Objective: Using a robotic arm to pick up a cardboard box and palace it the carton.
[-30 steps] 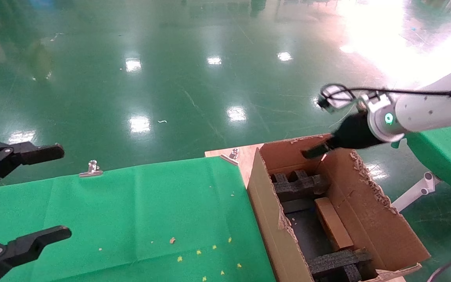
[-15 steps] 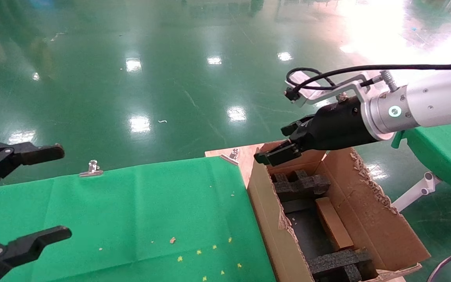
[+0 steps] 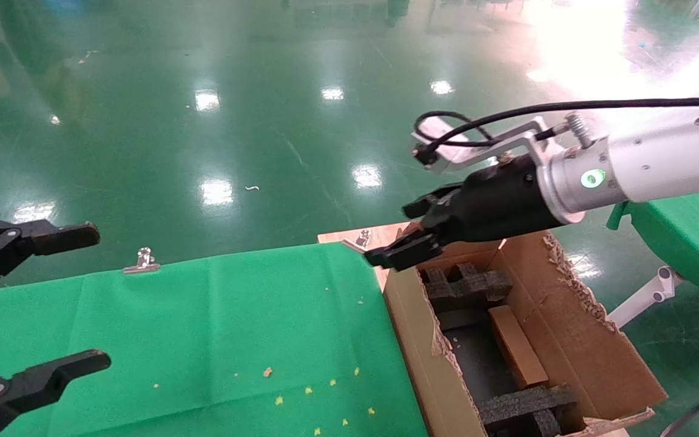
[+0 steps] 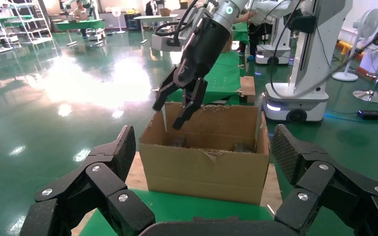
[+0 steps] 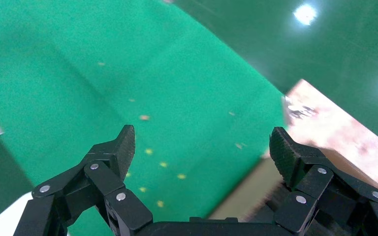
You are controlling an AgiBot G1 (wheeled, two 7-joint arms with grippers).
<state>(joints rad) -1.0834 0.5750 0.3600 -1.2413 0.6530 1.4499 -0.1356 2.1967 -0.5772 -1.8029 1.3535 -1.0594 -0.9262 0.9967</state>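
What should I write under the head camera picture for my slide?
Right hand open above the carton's far corner, cardboard box already inside.

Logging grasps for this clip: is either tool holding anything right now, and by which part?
Nothing is held. The right tool is open above the carton; the cardboard box lies inside.

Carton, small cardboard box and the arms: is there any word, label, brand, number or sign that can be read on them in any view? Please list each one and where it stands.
None can be read.
Carton: plain brown walls, no print visible in the head or left wrist view.
Cardboard box inside it: no mark legible.
Right gripper, open above the carton's far corner: only a green light ring, no text.
Left gripper, open and parked over the table edge: no markings.
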